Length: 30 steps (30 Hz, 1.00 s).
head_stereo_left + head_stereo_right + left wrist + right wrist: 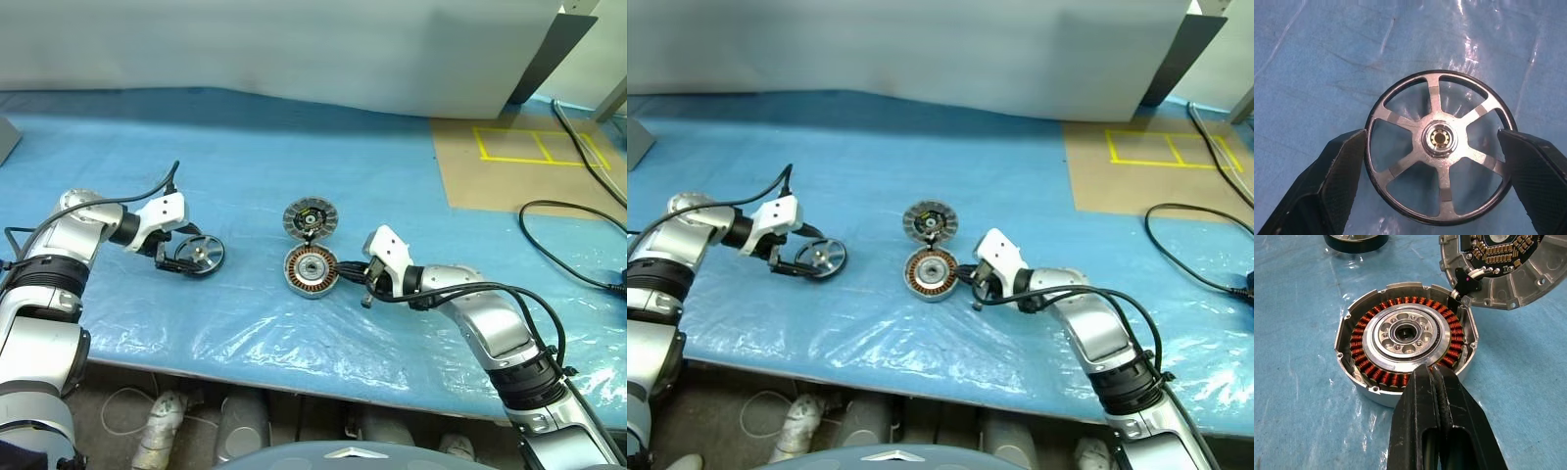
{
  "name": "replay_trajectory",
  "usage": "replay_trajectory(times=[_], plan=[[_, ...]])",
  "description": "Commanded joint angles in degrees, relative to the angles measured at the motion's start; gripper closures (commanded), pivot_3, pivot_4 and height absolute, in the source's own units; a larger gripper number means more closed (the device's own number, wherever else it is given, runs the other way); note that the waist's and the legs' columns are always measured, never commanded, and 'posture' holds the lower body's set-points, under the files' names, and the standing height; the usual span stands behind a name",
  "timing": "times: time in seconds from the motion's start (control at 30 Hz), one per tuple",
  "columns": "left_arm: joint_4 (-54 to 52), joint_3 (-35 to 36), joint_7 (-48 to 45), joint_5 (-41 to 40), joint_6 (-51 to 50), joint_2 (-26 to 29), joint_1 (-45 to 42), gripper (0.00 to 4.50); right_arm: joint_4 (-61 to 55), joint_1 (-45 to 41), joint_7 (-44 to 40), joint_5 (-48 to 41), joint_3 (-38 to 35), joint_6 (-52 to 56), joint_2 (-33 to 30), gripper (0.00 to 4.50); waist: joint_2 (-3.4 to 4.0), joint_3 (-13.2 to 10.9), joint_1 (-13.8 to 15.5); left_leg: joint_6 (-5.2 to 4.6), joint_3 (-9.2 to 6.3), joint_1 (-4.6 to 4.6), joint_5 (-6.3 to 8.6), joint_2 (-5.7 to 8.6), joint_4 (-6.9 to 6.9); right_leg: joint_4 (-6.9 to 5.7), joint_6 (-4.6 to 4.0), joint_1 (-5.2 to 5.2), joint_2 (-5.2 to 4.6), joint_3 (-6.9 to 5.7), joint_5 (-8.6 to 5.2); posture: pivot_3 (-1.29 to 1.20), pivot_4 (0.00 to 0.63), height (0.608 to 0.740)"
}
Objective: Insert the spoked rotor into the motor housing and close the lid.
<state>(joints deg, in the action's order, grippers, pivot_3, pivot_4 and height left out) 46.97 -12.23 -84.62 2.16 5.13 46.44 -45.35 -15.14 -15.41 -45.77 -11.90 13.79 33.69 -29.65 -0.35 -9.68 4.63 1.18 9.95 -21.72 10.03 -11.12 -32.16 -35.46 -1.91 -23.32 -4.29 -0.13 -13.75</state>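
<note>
- We see the spoked rotor [1439,147] lying flat on the blue plastic sheet [294,147] that covers the table, well to the left of the other motor parts.
- Our left gripper [176,262] sits around it with its jaws spread wide: in the left wrist view one black finger [1337,171] stands just outside the rim on one side and the other finger just outside the opposite side. We cannot tell whether either finger touches the rim, and nothing is grasped.
- The motor housing [311,271] rests open on the sheet near the middle, its ring of copper windings around a silver centre facing up.
- The lid [310,217] lies just behind the housing, touching it at a small black link on the rim, its inner face with segmented parts turned up.
- Our right gripper [1434,377] is clenched with its two fingers pressed together, holding nothing; its tips rest at the near rim of the housing, on the right side.
- A brown board with yellow tape lines [534,147] and black cables [558,240] lie far to the right.
</note>
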Motion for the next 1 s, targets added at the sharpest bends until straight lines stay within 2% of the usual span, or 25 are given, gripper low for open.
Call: replay_trajectory(times=[0.03, 0.4, 0.5, 0.77, 0.8, 1.0], plan=[[-0.63, -0.16, -0.72, 0.40, -0.08, -0.06, 1.60, 0.00, -0.30, -0.40, -0.16, 0.19, -0.22, -0.72, -0.68, 4.47, 0.00, 0.00, -0.05, 0.00, 0.00, 0.01, 0.00, 0.00, 0.01, 0.00, 0.00, 0.00, 0.00, 0.00, 0.00, 0.00, 0.150, 0.740], [-2.42, 0.27, -1.27, 0.12, -0.07, 0.60, 3.91, 0.00, 0.14, -0.08, -0.09, 0.82, 0.29, -1.03, -0.58, 4.47, 0.02, 0.01, -0.10, 0.00, 0.01, 0.07, 0.00, 0.00, 0.03, 0.00, 0.00, 0.03, 0.00, 0.03, 0.00, 0.00, 0.150, 0.740], [-2.34, 0.68, -1.37, -0.24, 0.28, 0.91, 3.95, 0.61, 0.52, -0.43, -0.15, 0.95, 0.50, -1.13, -0.39, 4.50, 0.02, 0.01, -0.16, 0.00, 0.01, 0.08, 0.00, 0.00, 0.03, 0.00, 0.00, 0.03, 0.01, 0.04, 0.00, 0.00, 0.150, 0.740], [-2.49, 0.37, -1.35, 0.50, 1.16, 1.67, 4.96, 3.25, 1.18, -0.66, 0.01, 1.36, 0.98, -1.49, -0.12, 4.50, 0.06, 0.03, -0.25, 0.00, 0.03, 0.16, 0.00, 0.00, 0.04, -0.03, 0.00, 0.07, 0.01, 0.08, 0.00, 0.00, 0.150, 0.740], [-2.51, 0.31, -1.33, 0.59, 1.22, 1.78, 5.11, 3.38, 1.13, -0.55, -0.01, 1.46, 1.05, -1.55, -0.17, 4.50, 0.06, 0.04, -0.22, 0.00, 0.03, 0.18, 0.00, 0.03, 0.04, -0.03, 0.00, 0.08, 0.00, 0.10, -0.01, 0.00, 0.150, 0.740], [-1.46, -0.72, -0.52, 2.37, 3.23, 2.54, 5.80, 3.38, 1.07, -0.36, -0.07, 1.67, 1.05, -1.47, -0.39, 4.50, 0.09, 0.05, -0.28, 0.00, 0.03, 0.23, 0.00, 0.03, 0.07, -0.03, 0.00, 0.10, 0.00, 0.12, -0.01, 0.00, 0.150, 0.740]])
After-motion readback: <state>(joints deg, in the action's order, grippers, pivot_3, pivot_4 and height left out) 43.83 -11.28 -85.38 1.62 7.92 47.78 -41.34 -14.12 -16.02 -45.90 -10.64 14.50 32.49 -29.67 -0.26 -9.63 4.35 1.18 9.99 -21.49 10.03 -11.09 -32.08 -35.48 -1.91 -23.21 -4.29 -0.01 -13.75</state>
